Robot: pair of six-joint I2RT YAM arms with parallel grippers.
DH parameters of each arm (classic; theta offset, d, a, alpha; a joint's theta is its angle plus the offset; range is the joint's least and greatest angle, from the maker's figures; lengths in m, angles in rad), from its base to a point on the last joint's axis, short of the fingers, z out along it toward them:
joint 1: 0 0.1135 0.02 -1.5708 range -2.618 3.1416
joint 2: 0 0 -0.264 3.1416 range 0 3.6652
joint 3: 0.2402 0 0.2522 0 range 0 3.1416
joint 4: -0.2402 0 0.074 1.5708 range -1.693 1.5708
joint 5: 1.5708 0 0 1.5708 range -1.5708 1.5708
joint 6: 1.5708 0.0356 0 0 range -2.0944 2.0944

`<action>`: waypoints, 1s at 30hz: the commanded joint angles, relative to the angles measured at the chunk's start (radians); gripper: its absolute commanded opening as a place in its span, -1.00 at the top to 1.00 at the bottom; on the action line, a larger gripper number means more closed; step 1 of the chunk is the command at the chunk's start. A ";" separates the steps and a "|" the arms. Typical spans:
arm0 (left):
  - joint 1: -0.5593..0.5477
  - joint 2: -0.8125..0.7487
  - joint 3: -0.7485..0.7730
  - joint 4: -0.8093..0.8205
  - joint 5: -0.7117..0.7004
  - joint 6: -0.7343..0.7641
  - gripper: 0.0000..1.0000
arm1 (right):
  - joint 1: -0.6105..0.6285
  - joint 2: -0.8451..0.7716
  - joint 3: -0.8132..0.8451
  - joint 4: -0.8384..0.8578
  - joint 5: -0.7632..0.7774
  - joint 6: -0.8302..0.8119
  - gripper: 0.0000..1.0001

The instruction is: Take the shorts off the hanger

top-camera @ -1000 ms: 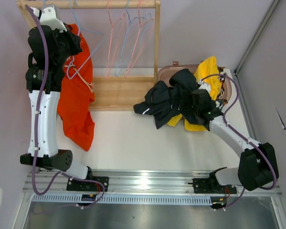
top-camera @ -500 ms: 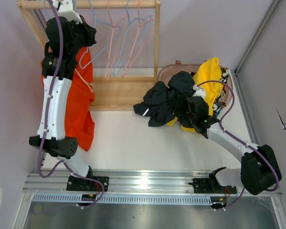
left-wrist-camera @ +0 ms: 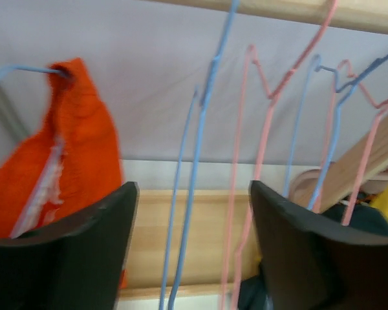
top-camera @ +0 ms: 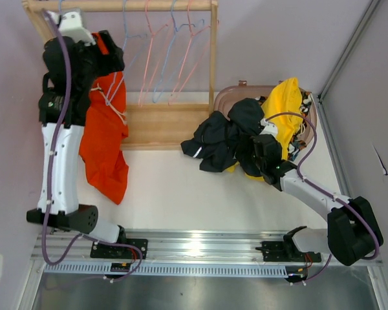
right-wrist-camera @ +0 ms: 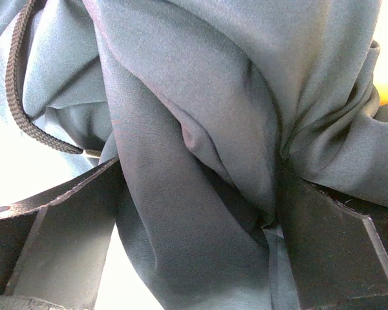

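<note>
Orange-red cloth shorts [top-camera: 103,139] draped off thin blue wire hanger [left-wrist-camera: 19,70]; your left gripper [left-wrist-camera: 193,194] stood released, right gripper [right-wrist-camera: 200,171] splayed around smooth black shorts [right-wrist-camera: 181,77].

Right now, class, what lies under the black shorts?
Yellow shorts peek from beneath the black shorts, which spill over a brown basket; whatever lies deeper is covered.

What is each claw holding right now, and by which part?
Left claw: nothing; open among the empty hangers, beside the orange-red shorts. Right claw: spread wide around a fold of the black shorts, not visibly pinching it.
</note>
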 commanded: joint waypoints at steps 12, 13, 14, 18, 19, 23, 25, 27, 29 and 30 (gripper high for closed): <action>0.219 -0.130 -0.021 0.056 -0.140 0.015 -0.88 | 0.139 0.016 -0.213 0.230 -0.056 0.064 -0.99; 0.234 -0.113 -0.014 0.058 -0.138 0.017 -0.88 | 0.142 0.016 -0.221 0.238 -0.064 0.066 -0.99; 0.241 -0.108 -0.016 0.059 -0.137 0.015 -0.88 | 0.142 0.011 -0.227 0.247 -0.077 0.066 -0.99; 0.280 -0.069 -0.027 0.072 -0.115 0.003 -0.88 | 0.142 -0.004 -0.255 0.285 -0.111 0.051 -0.99; 0.299 -0.059 -0.022 0.075 -0.108 0.000 -0.88 | 0.142 -0.004 -0.261 0.296 -0.119 0.049 -0.99; 0.337 0.010 -0.002 0.067 -0.066 -0.024 -0.82 | 0.143 0.010 -0.263 0.305 -0.140 0.040 -0.99; 0.342 0.028 0.009 0.065 -0.049 -0.029 -0.79 | 0.140 0.013 -0.261 0.307 -0.143 0.040 -0.99; 0.343 0.053 0.015 0.059 -0.042 -0.031 -0.75 | 0.140 0.011 -0.263 0.308 -0.142 0.041 -0.99; 0.345 0.062 0.013 0.059 -0.028 -0.035 -0.73 | 0.140 0.010 -0.263 0.308 -0.139 0.041 -0.99; 0.343 0.071 0.010 0.059 -0.023 -0.038 -0.68 | 0.140 0.008 -0.263 0.308 -0.140 0.041 -0.99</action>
